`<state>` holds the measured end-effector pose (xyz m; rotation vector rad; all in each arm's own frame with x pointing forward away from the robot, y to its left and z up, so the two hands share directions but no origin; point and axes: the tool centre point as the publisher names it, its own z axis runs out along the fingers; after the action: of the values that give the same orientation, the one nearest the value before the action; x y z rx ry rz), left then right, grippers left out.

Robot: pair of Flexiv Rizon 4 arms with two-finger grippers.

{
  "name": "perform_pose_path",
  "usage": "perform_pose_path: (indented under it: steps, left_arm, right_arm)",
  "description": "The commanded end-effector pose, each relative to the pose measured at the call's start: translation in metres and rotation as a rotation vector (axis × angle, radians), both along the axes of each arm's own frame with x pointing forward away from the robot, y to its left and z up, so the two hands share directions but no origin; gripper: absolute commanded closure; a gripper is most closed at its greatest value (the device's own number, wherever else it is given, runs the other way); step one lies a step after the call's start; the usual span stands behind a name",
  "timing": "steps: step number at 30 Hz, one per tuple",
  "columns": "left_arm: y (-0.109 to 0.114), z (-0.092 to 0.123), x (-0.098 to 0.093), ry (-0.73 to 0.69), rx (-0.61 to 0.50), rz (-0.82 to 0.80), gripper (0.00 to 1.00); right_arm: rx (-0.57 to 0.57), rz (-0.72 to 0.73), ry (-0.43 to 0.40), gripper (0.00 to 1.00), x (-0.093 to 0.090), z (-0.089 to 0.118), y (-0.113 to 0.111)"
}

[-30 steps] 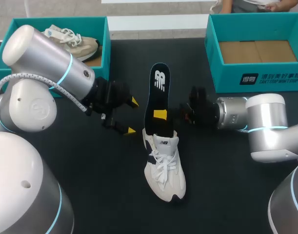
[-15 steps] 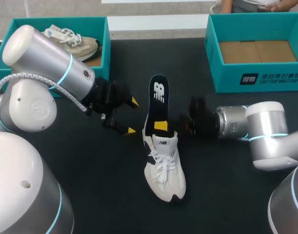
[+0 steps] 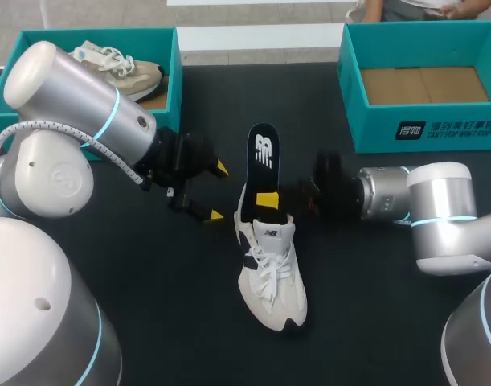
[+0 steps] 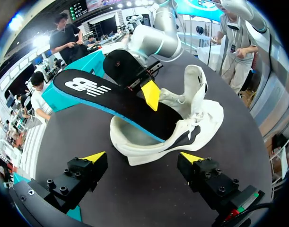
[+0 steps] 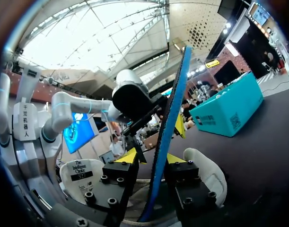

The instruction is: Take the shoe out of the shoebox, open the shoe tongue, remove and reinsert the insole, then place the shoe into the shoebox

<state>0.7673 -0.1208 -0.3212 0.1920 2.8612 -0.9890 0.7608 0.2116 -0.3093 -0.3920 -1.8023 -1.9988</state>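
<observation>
A white shoe (image 3: pixel 271 277) lies on the black table, toe toward me. A black insole (image 3: pixel 261 165) with a blue edge stands out of its mouth, its front end inside. My right gripper (image 3: pixel 271 199) straddles the insole just above the shoe. In the right wrist view the insole (image 5: pixel 170 109) runs edge-on between the fingers of that gripper (image 5: pixel 153 158), with a gap on one side, so it is open. My left gripper (image 3: pixel 218 191) stands wide open to the left of the shoe. Its own view shows the shoe (image 4: pixel 191 127) and insole (image 4: pixel 111 97) ahead of the left gripper (image 4: pixel 143 158).
A teal shoebox (image 3: pixel 177 72) at the back left holds a second, beige shoe (image 3: pixel 116 64). Another teal shoebox (image 3: pixel 422 129) at the back right shows only its cardboard floor. My right arm (image 3: pixel 438 213) lies low across the table's right side.
The insole has slid further down into the shoe. The right gripper's fingers have parted from it. The left arm has not moved.
</observation>
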Motion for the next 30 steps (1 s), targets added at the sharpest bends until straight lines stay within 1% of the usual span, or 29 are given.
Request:
perform_pose_path:
  steps: [1, 6, 9, 10, 11, 18, 23, 30]
  left_arm:
    - [0.001, -0.001, -0.001, -0.001, -0.002, -0.001, 0.00]
    - [0.001, -0.001, -0.001, -0.001, -0.002, -0.001, 0.00]
    - [0.001, -0.001, -0.001, -0.001, -0.002, -0.001, 0.00]
    - [0.001, -0.001, -0.001, -0.001, -0.002, -0.001, 0.00]
    - [0.001, -0.001, -0.001, -0.001, -0.002, -0.001, 0.00]
    - [0.001, -0.001, -0.001, -0.001, -0.002, -0.001, 0.00]
    - [0.001, -0.001, -0.001, -0.001, -0.002, -0.001, 0.00]
    - [0.001, -0.001, -0.001, -0.001, -0.002, -0.001, 0.00]
  right_arm:
    - [-0.004, -0.003, -0.017, 0.67, 0.004, 0.007, -0.001]
    - [-0.004, -0.010, -0.029, 0.70, 0.010, 0.011, -0.007]
    - [-0.012, -0.015, -0.026, 0.78, 0.011, 0.010, -0.010]
    - [-0.013, -0.016, -0.022, 0.93, 0.011, 0.008, -0.010]
    - [-0.015, -0.015, -0.017, 1.00, 0.010, 0.006, -0.009]
    - [-0.047, 0.032, 0.010, 1.00, 0.001, -0.005, -0.003]
    - [-0.083, 0.044, 0.022, 1.00, -0.009, -0.013, -0.009]
    - [-0.116, 0.070, 0.060, 1.00, -0.024, -0.021, -0.015]
